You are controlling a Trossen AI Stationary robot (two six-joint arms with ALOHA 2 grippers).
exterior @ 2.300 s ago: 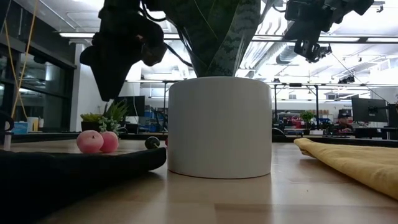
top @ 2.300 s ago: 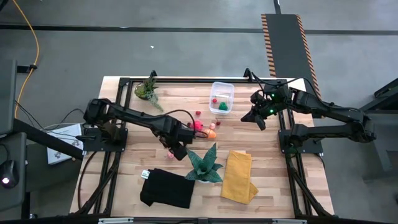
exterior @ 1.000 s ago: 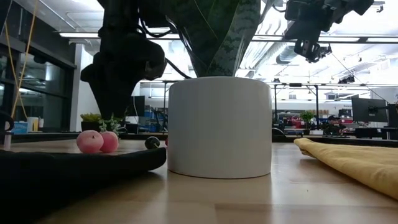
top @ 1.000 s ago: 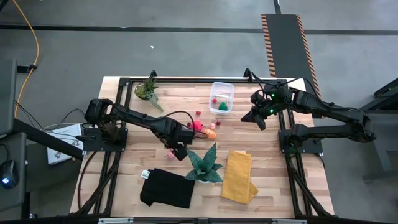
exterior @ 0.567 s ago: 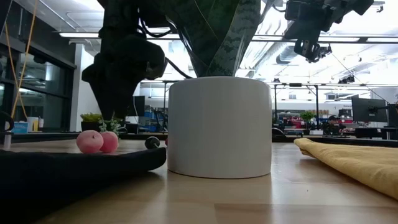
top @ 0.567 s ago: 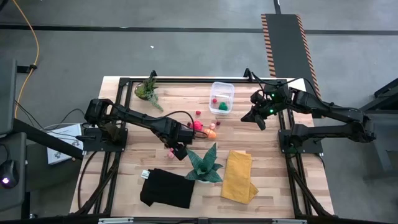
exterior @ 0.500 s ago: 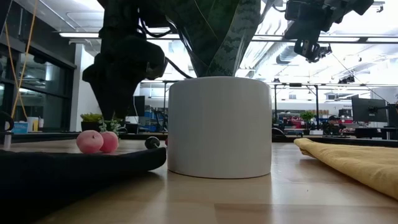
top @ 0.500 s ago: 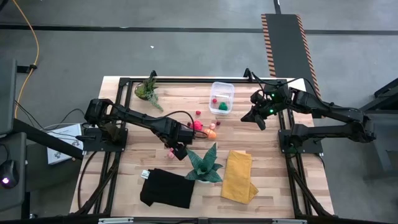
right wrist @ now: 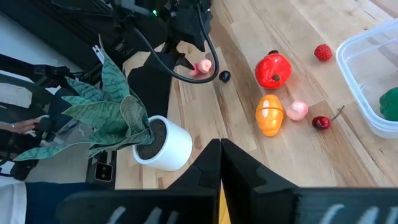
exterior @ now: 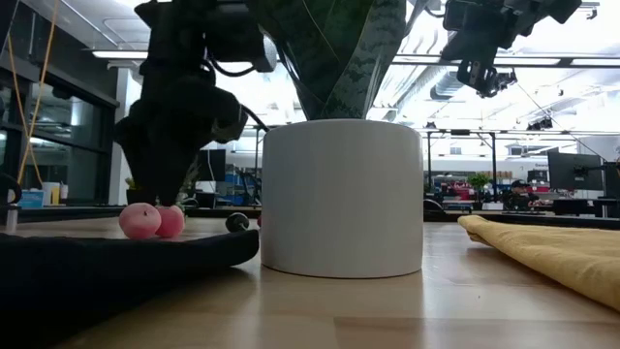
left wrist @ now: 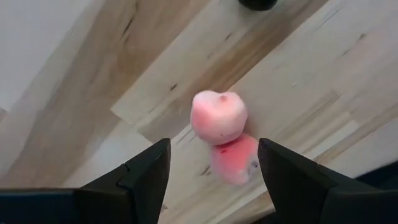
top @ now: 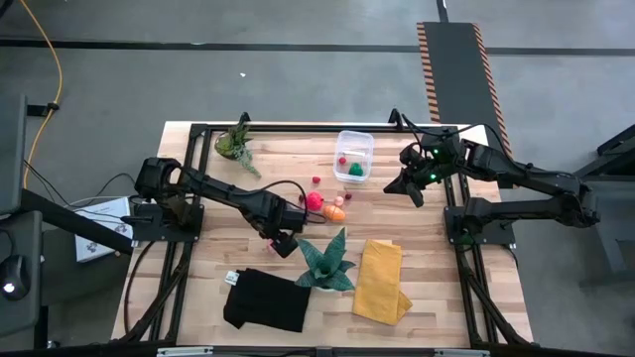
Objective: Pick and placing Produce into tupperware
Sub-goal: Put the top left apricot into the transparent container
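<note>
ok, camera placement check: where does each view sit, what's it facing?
High: overhead, straight down on the table; both arms show.
Low: table height, facing the white pot; arms hang from above.
Left wrist: looks down past the open left tool at the pink pieces.
Right wrist: looks past the shut right tool across the produce.
Shared: the pink pieces appear in the low and left wrist views.

teal plant, white pot (top: 325,264) — yellow cloth (top: 380,281) | black cloth (top: 266,300) | small plant (top: 235,142)
</note>
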